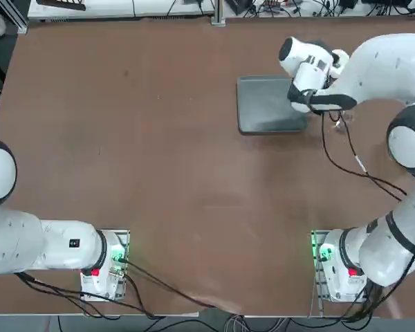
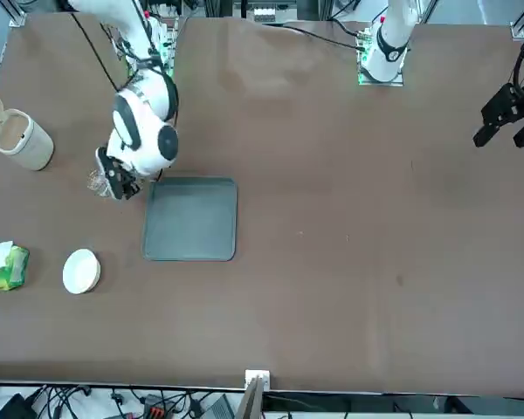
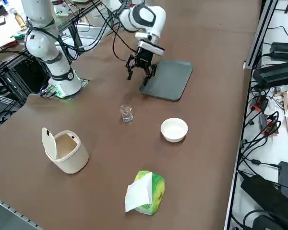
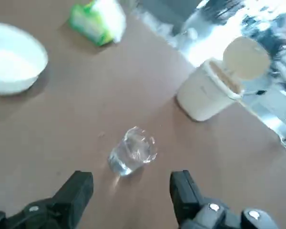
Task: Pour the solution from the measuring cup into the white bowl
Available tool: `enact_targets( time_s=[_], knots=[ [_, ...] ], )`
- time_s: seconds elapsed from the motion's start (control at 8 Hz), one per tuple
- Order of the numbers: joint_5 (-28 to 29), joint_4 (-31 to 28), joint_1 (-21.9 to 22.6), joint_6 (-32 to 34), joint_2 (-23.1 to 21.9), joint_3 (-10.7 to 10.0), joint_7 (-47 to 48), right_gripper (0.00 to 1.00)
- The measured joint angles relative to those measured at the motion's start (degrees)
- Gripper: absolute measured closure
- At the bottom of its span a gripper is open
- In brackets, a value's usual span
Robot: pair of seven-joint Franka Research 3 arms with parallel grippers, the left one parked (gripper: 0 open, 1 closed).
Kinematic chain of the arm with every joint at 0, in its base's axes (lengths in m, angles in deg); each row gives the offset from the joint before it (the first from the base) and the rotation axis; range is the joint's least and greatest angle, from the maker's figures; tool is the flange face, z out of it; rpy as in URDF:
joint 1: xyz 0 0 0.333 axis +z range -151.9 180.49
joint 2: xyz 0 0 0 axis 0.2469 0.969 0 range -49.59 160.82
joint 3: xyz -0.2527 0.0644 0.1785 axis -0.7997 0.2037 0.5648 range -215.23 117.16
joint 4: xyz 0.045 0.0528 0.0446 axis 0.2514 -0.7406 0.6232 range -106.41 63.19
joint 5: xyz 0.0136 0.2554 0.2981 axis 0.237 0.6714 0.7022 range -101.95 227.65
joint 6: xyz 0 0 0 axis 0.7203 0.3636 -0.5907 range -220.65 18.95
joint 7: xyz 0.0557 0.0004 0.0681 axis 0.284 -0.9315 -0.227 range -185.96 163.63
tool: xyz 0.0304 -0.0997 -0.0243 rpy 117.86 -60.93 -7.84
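The measuring cup (image 3: 126, 113), tiny and clear, stands upright on the brown table, also seen in the front view (image 2: 96, 182) and the wrist view (image 4: 132, 151). The white bowl (image 3: 174, 129) sits a little beyond it, towards the table's right edge (image 2: 81, 271) (image 4: 12, 59). My right gripper (image 3: 141, 72) hovers above the table beside the grey tray's edge, open, with nothing between its black fingers (image 4: 78, 188). It is short of the cup and apart from it (image 2: 118, 185). In the top view my arm hides the bowl.
A grey tray (image 1: 263, 104) (image 3: 168, 79) lies next to the gripper. A large cream-white cup with a flip lid (image 3: 65, 149) (image 2: 17, 138) stands near the table's right edge. A green-and-white packet (image 3: 146, 191) (image 2: 4, 266) lies past the bowl.
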Motion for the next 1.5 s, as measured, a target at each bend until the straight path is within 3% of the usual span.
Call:
enact_targets(
  time_s=[0.5,1.0,1.5],
  knots=[
    [-6.77,0.03,1.01,3.28,10.89,-0.14,23.2,0.0],
    [-9.37,0.59,0.8,3.37,13.46,-0.98,35.09,0.01],
    [-11.02,0.68,0.33,2.53,15.07,-1.21,40.41,0.01]
  ],
)
